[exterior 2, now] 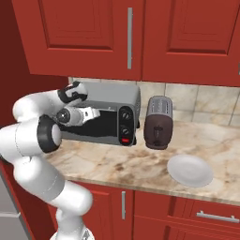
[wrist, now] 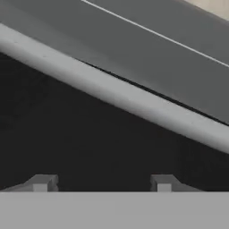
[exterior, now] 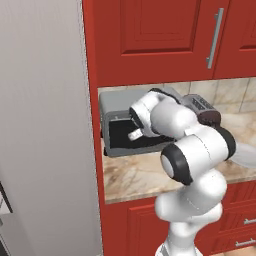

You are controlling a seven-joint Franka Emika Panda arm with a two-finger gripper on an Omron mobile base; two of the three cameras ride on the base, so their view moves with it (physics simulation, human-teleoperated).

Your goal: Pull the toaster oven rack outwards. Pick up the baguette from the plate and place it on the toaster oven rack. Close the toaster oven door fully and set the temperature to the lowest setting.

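The gripper [exterior 2: 95,113] is held close against the front of the toaster oven [exterior 2: 110,96], at the upper part of the dark glass door [exterior 2: 105,125]. In the hand view the fingertips [wrist: 41,182] stand well apart at 6 o'clock, with the door's grey top bar [wrist: 116,91] running slantwise across from 10 to 4 o'clock; nothing is seen between the jaws, which are set wide.

The plate [exterior 2: 190,170] lies on the counter [exterior 2: 117,164] at about 4 o'clock from the oven and is bare; the baguette and the rack cannot be made out, and the cavity is hidden by the arm and the dark glass. The step in hand is therefore judged to concern the door, probably its closing.

For this to be done well, the fingers should be kept square to the top bar, so that the push or grip is spread evenly. The door should be swung along its hinge arc rather than forced straight in. The slot toaster [exterior 2: 157,123], standing at 3 o'clock beside the knobs [exterior 2: 125,115], should be kept clear of.
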